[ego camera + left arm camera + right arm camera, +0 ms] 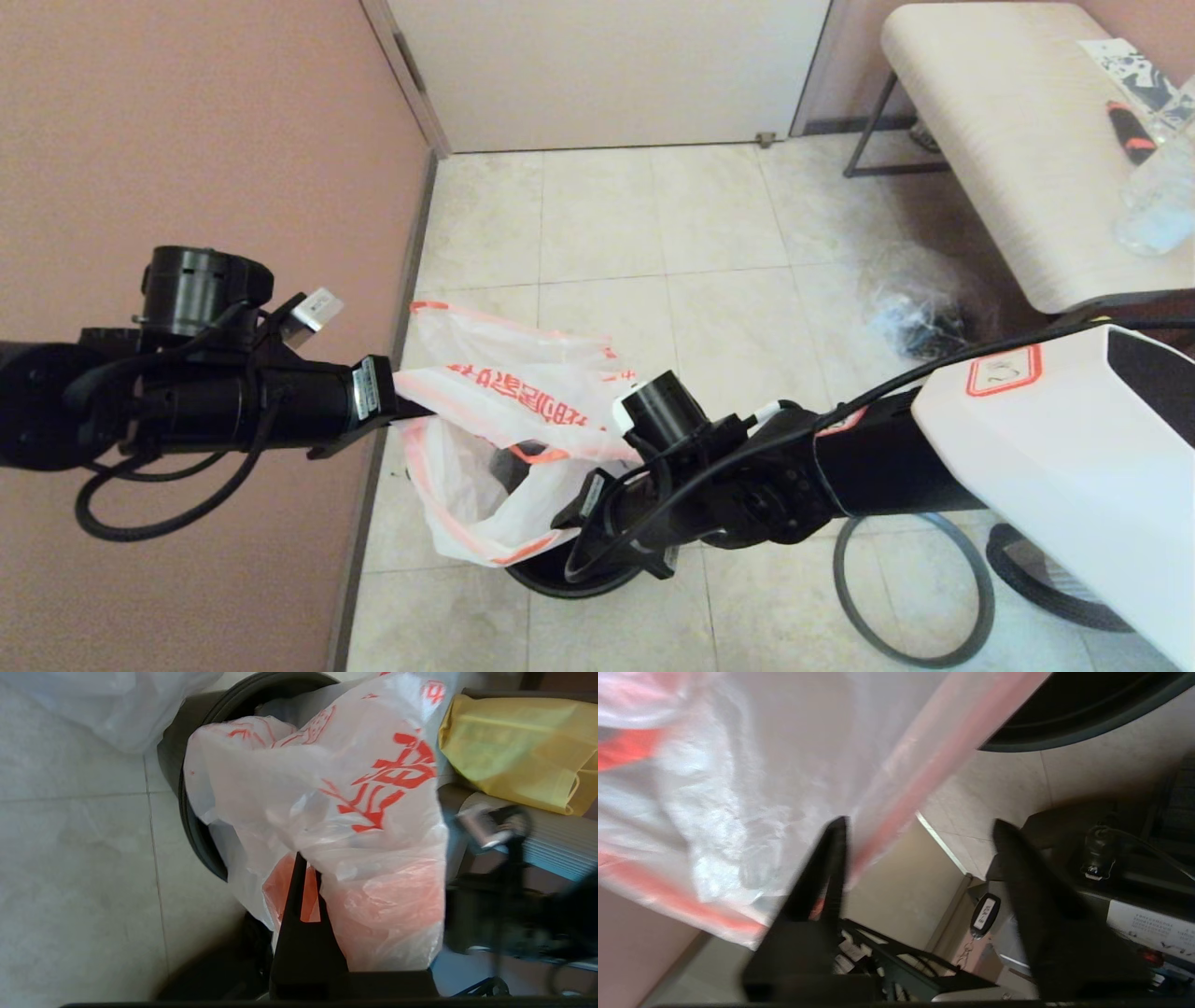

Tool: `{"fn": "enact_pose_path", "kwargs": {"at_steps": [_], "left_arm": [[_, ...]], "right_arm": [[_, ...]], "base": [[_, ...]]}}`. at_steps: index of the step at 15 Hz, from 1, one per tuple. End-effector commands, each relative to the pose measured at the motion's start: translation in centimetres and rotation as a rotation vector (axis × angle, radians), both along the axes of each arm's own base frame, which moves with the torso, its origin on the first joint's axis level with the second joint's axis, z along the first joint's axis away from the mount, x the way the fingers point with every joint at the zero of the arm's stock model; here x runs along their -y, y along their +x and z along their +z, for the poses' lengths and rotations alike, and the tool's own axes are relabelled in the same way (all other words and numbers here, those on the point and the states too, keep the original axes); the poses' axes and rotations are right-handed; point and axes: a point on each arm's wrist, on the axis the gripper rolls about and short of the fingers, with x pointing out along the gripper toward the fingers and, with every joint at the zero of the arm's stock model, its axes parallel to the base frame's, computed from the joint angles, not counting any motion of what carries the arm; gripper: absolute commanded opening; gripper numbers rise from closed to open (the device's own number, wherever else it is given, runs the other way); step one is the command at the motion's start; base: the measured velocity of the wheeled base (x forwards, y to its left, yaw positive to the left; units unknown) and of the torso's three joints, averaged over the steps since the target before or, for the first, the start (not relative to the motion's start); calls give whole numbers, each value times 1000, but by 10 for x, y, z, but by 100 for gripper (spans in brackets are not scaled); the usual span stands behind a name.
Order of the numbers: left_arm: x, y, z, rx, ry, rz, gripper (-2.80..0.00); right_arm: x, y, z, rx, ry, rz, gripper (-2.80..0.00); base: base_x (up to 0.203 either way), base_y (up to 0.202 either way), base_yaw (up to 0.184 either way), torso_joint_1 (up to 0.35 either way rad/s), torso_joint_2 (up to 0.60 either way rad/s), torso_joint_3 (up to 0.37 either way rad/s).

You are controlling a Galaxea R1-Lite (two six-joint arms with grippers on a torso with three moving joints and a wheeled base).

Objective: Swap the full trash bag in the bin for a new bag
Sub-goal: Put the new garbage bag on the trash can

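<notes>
The new bag, white with big red characters and an orange edge, hangs over the mouth of the dark-grey bin, its lower part sagging inside. My left gripper is shut on a bunched fold of the new bag above the bin. My right gripper is open at the bag's near side; the bag's orange edge brushes one finger. The grey hoop lies on the floor to the right. A translucent bag with dark lumps lies farther back; I cannot tell whether it is the full trash bag.
A pink wall runs close along the left. A pale bench at the back right carries a plastic bottle. A yellow fabric tote sits near the robot's base. Bare tiles stretch towards the door.
</notes>
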Motion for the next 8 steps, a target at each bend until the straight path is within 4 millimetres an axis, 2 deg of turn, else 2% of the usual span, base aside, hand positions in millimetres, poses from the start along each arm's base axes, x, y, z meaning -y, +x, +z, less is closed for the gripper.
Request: {"fn": "enact_pose_path", "kwargs": {"at_steps": [1,6,8], "left_arm": [[-1,0,3,21,-6,3,-280],[-7,-1,3,29,-9,25,-280],[-7,-3,3,27,-9,22,-280]], "right_arm": [[-6,5,-18,-22,-20,2,-280],[-25,28,-25,19,4,-1,-280],[-24,29,-23,-12,-34,-1,-280]], "base": [[0,0,0,0,0,0],[0,0,0,0,0,0],[0,0,0,0,0,0]]}}
